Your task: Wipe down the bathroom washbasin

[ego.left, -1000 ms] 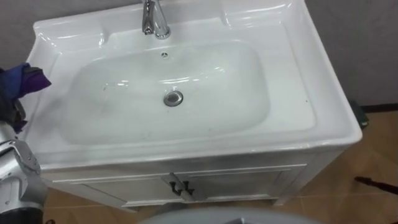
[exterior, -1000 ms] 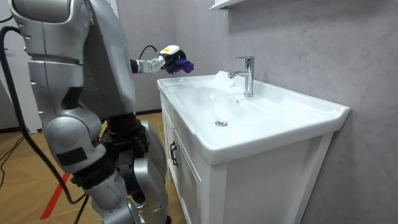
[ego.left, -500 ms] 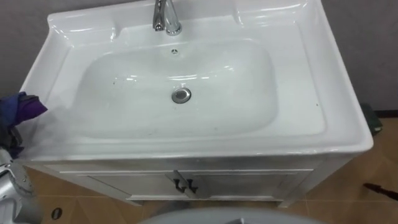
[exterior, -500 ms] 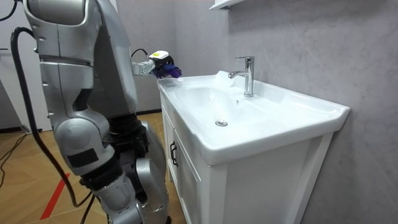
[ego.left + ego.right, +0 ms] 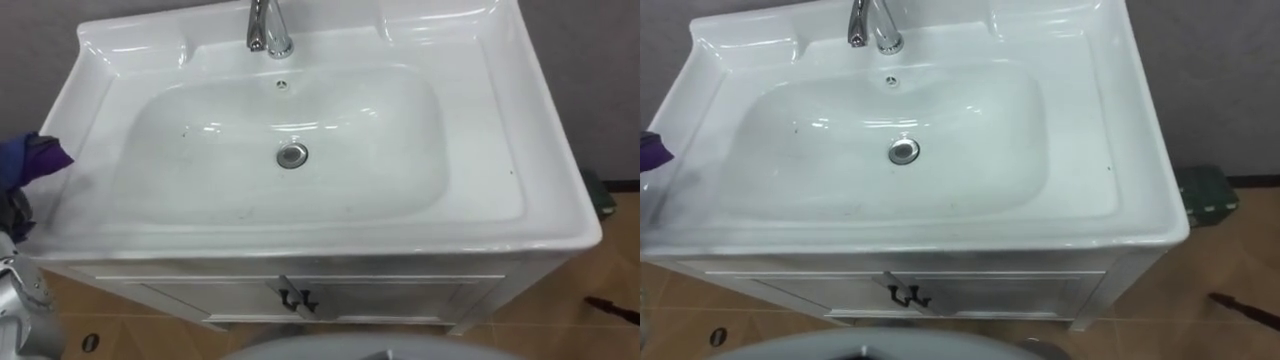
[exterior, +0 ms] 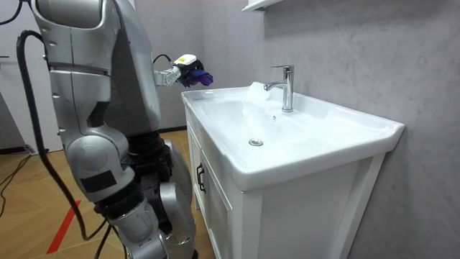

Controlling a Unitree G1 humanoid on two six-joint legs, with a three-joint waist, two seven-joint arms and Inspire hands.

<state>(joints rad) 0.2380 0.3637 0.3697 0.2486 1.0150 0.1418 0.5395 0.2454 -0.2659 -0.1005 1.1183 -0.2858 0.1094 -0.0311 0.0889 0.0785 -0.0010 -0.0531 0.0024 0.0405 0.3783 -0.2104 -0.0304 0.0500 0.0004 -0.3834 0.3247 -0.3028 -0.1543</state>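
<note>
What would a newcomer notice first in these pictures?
The wide white basin on its cabinet, with a chrome tap at the back and a drain in the middle. Beside its left edge, the robot's left hand holds a purple cloth.

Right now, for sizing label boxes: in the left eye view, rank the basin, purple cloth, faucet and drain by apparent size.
1. basin
2. purple cloth, cut off by the view's left edge
3. faucet, cut off by the top edge, so its rank against the cloth is unsure
4. drain
</note>
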